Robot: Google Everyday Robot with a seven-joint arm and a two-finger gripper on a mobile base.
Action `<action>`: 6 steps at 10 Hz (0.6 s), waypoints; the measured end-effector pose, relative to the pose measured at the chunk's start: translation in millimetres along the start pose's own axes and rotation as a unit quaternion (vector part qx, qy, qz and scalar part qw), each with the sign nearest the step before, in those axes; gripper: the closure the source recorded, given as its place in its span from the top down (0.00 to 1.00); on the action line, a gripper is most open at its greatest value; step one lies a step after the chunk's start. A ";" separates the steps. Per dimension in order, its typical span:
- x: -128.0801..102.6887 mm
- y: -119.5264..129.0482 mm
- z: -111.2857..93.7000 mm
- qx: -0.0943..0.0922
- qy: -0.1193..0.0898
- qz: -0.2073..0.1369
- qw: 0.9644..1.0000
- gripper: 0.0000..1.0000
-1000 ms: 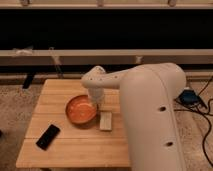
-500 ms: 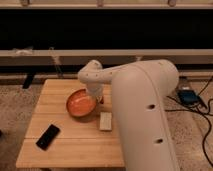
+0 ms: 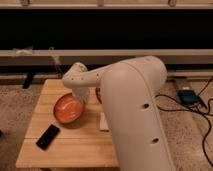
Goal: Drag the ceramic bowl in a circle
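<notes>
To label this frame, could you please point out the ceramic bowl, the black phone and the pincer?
ceramic bowl (image 3: pixel 67 109), camera view, its glossy orange inside.
black phone (image 3: pixel 48 136), camera view, middle of its face.
pincer (image 3: pixel 81 96), camera view, its lower end at the bowl's rim.

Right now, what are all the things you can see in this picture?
ceramic bowl: one, orange, on the left middle of the table
phone: one, black, on the table in front of the bowl and to its left, not touching it
block: one, white, on the table to the right of the bowl, partly hidden by the arm
table: one, light wood, standing on the speckled floor
box: one, blue, on the floor at the right
cables: a few, black, on the floor around the blue box
arm: one, white, reaching over the table from the right
end effector: one, white, at the bowl's far right rim
</notes>
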 end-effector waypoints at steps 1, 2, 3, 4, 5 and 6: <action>6.8 3.2 -1.7 -0.001 0.001 -0.004 1.000 0.00; 16.7 -2.4 -1.2 -0.001 0.003 -0.003 1.000 0.00; 23.3 -13.5 1.0 0.004 0.008 0.003 1.000 0.00; 32.5 -30.0 4.3 0.010 0.014 0.014 1.000 0.00; 39.2 -48.6 8.3 0.018 0.019 0.028 0.999 0.00; 39.5 -77.6 13.2 0.032 0.021 0.053 0.998 0.00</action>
